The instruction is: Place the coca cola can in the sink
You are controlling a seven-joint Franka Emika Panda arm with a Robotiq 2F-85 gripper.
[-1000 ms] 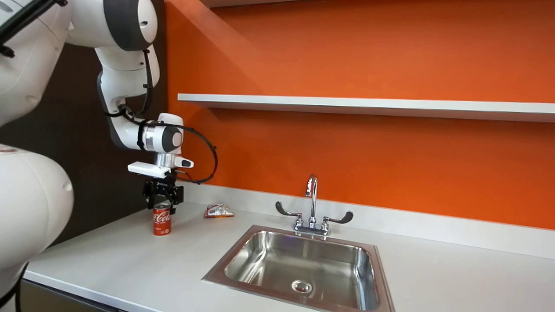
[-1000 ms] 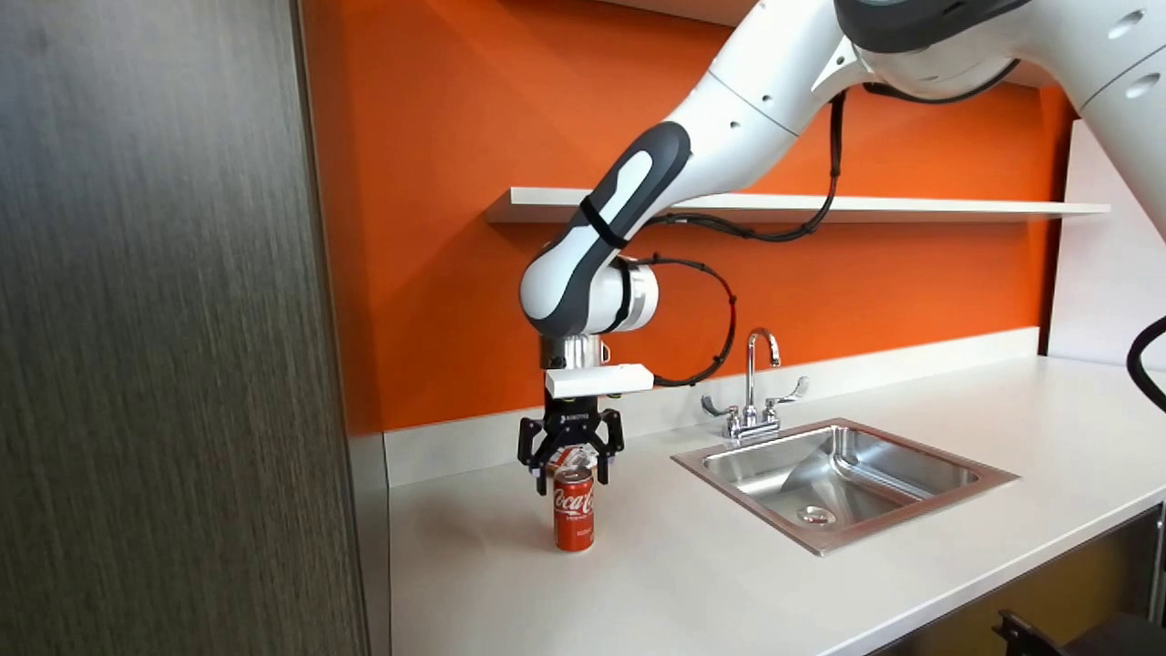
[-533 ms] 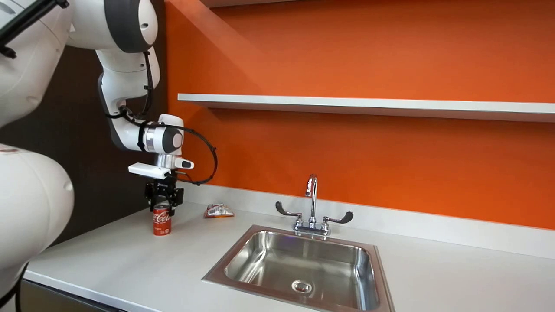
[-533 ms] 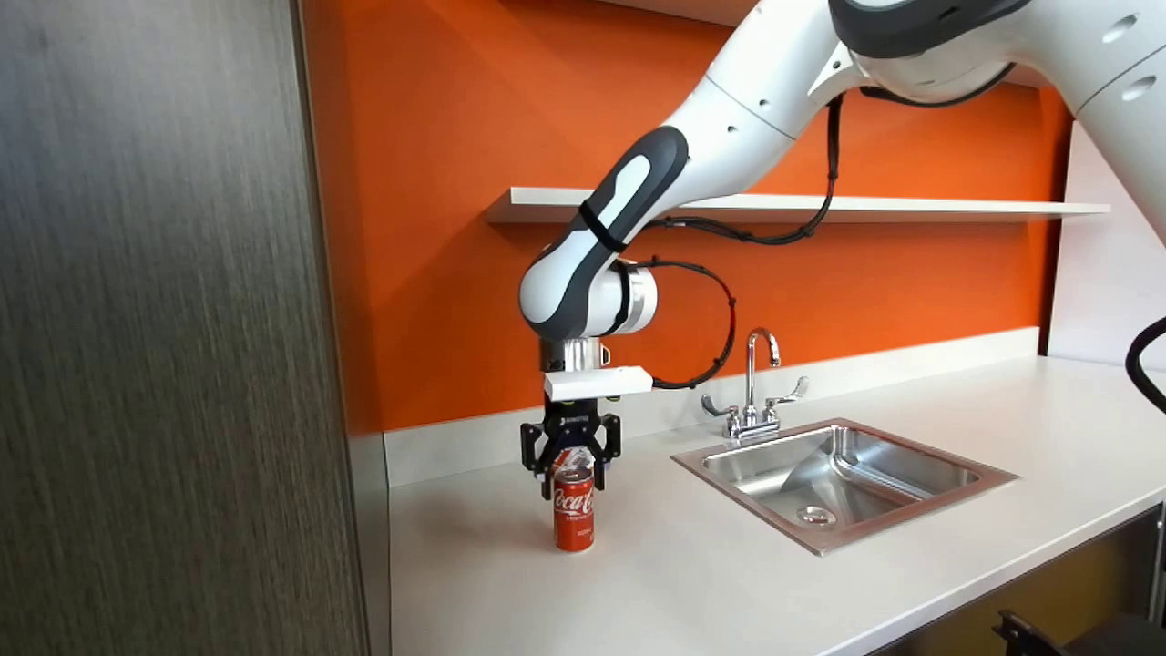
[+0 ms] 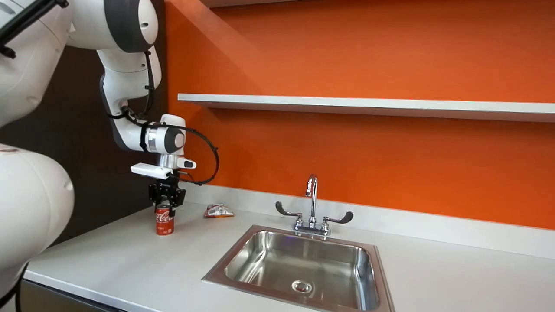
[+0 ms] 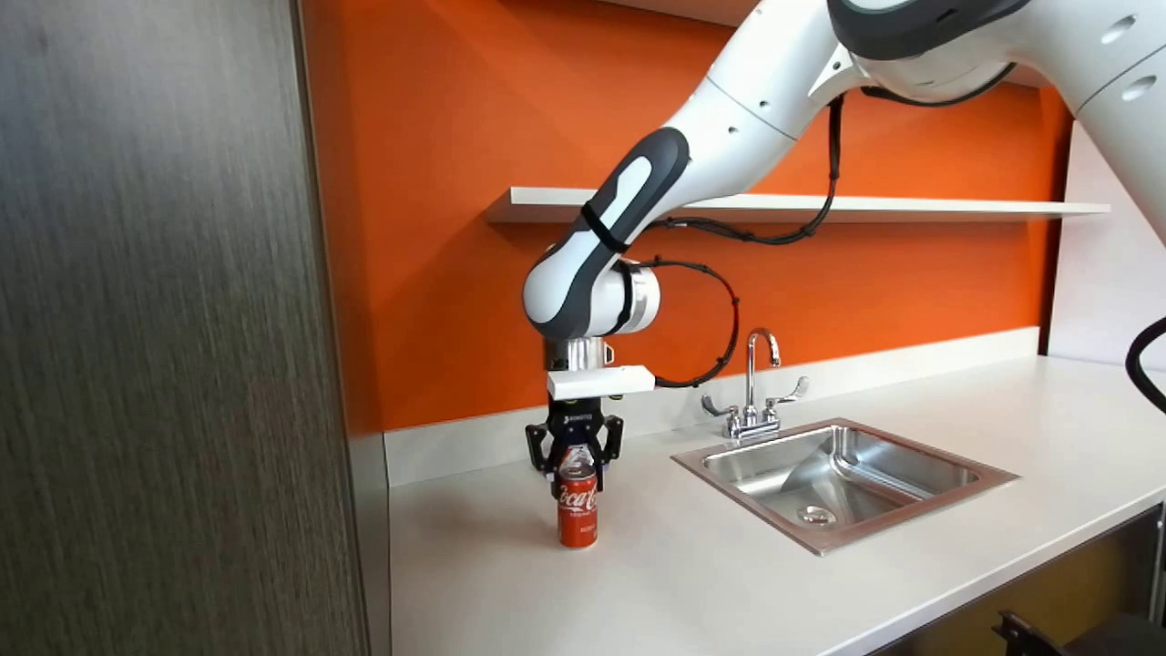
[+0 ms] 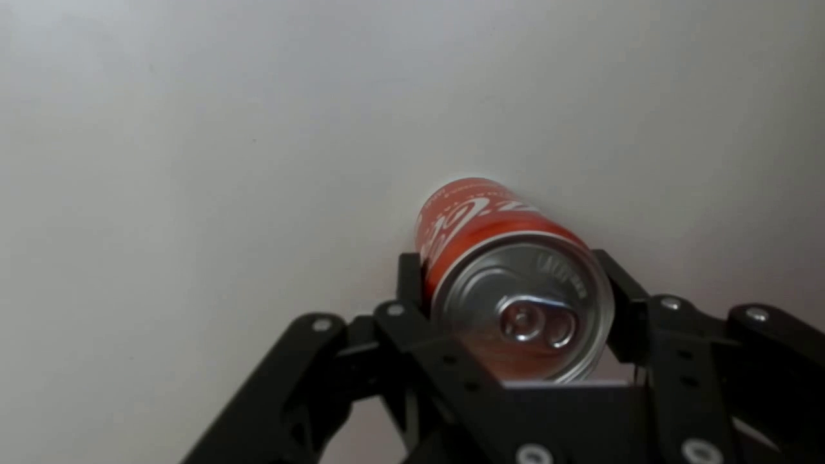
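The coca cola can stands upright on the pale countertop, near the dark side wall, in both exterior views. My gripper points straight down over it and is shut on its upper part. From above, the wrist view has the silvery lid and pull tab of the can between the two fingers, one on each side. The can's base touches the counter. To the right of the can is the sink, a steel basin with a round drain, bare inside.
A crinkled snack packet lies by the backsplash, between the can and the sink. Behind the basin rises a chrome faucet with two lever handles. A white shelf runs along the orange wall. The dark panel borders the counter.
The fingers have closed in from both sides onto the can. In the last half second, gripper and can have shifted together slightly to the right in both exterior views.
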